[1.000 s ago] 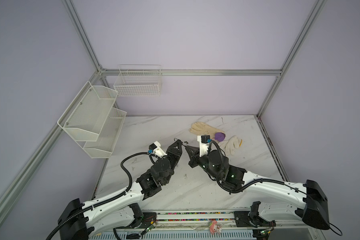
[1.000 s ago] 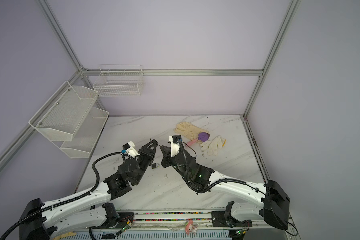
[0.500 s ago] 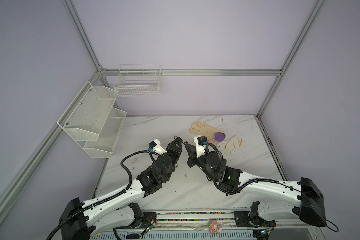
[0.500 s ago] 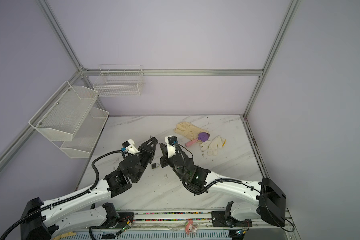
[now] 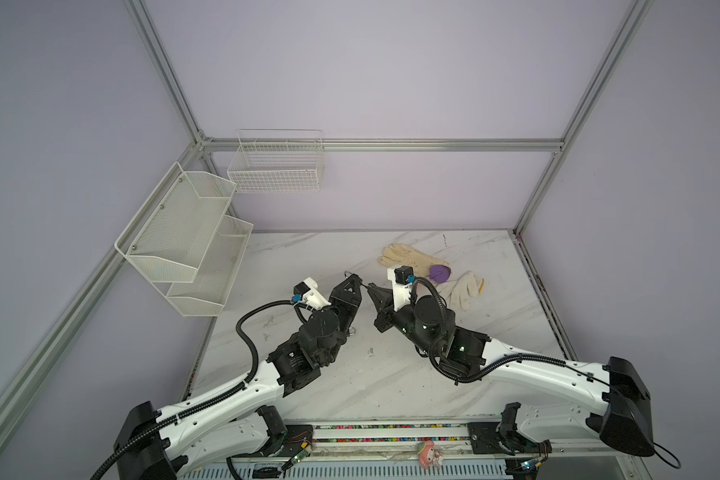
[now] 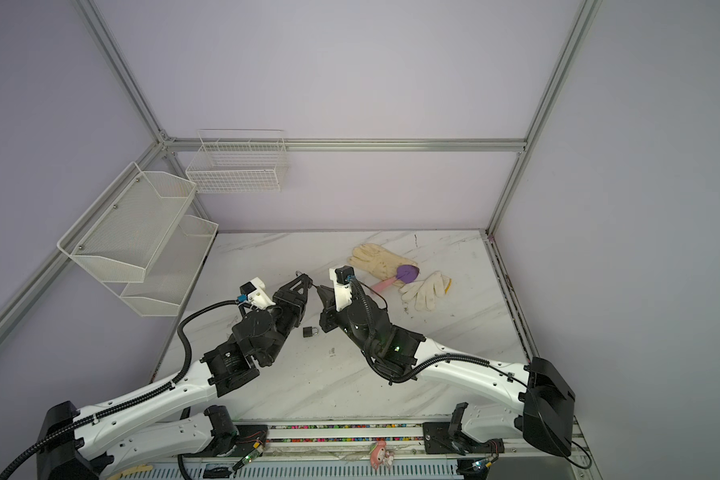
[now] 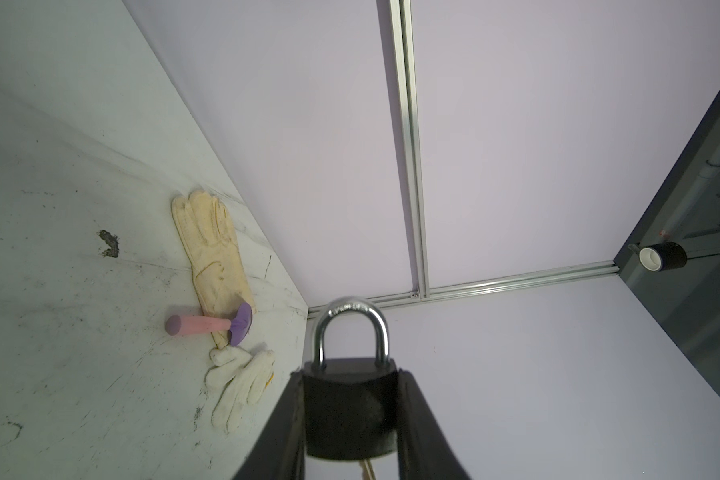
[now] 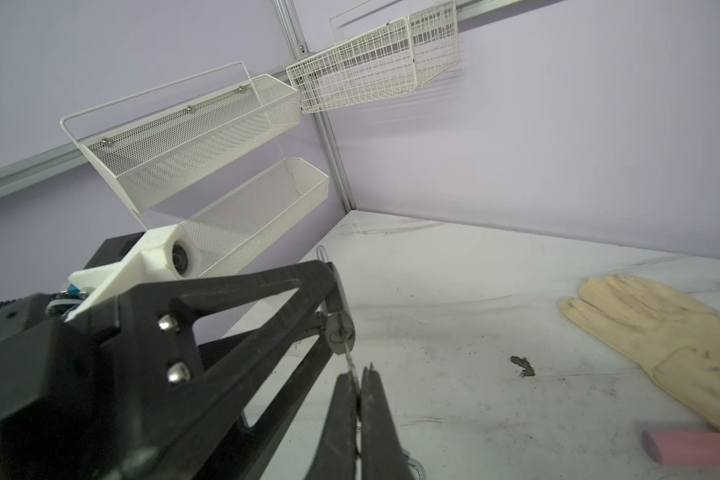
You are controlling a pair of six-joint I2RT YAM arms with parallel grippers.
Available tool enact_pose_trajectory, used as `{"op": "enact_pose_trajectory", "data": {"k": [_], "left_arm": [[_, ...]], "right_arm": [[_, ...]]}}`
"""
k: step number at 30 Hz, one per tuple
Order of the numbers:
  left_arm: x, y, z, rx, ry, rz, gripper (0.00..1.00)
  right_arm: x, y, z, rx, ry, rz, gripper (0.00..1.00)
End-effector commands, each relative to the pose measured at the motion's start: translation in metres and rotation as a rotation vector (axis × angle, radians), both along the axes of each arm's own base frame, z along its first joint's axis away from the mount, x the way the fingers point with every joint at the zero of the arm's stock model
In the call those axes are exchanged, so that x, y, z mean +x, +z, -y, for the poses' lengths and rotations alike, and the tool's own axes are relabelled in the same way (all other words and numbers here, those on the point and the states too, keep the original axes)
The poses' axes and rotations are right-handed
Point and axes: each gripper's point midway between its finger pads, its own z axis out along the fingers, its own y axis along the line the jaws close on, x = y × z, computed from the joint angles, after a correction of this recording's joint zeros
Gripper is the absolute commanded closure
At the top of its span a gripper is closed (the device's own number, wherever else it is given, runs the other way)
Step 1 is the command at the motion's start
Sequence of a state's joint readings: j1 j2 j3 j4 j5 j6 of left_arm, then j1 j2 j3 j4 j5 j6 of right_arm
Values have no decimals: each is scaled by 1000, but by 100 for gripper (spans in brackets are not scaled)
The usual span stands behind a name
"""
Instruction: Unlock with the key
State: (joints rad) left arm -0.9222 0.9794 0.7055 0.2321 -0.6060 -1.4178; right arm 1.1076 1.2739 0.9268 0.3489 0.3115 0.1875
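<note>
The two arms reach in from the front of the table (image 5: pixel 350 386) and meet tip to tip over its middle. The left hand (image 5: pixel 352 281) has a lock (image 7: pixel 350 409) squeezed between its fingers, loop end pointing away from the wrist. The right hand (image 8: pixel 360 376) pinches a key (image 8: pixel 351 365), whose tip reaches the keyhole in the lock's bottom end. A second lock (image 6: pixel 310 331) lies on the table between the arms. Behind the right hand, a big glove (image 5: pixel 408 257) and a small glove (image 5: pixel 464 291) lie with a toy (image 5: pixel 439 273) between them. A shelf (image 5: pixel 184 245) hangs on the left wall, and a wire basket (image 5: pixel 277 166) hangs on the back wall.
</note>
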Motion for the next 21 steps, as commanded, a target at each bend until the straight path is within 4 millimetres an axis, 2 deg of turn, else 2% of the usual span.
{"op": "enact_pose_trajectory", "data": {"k": [1,4,8,12,16,21], "left_arm": [[-25,29,34,-23,-232,39,97],[-25,27,29,-28,-225,19,97],[-25,28,32,-79,-240,8,97],[-22,28,44,-108,-264,-9,98],[-16,17,43,-165,-232,-28,98],[-12,14,30,-204,-169,-48,98]], "right_arm": [[-10,34,5,19,26,155,100],[-16,34,8,4,56,191,100],[-10,27,12,-24,9,207,100],[-6,32,12,93,-20,129,100],[-15,43,7,232,47,36,100],[-8,22,21,127,-31,34,100]]}}
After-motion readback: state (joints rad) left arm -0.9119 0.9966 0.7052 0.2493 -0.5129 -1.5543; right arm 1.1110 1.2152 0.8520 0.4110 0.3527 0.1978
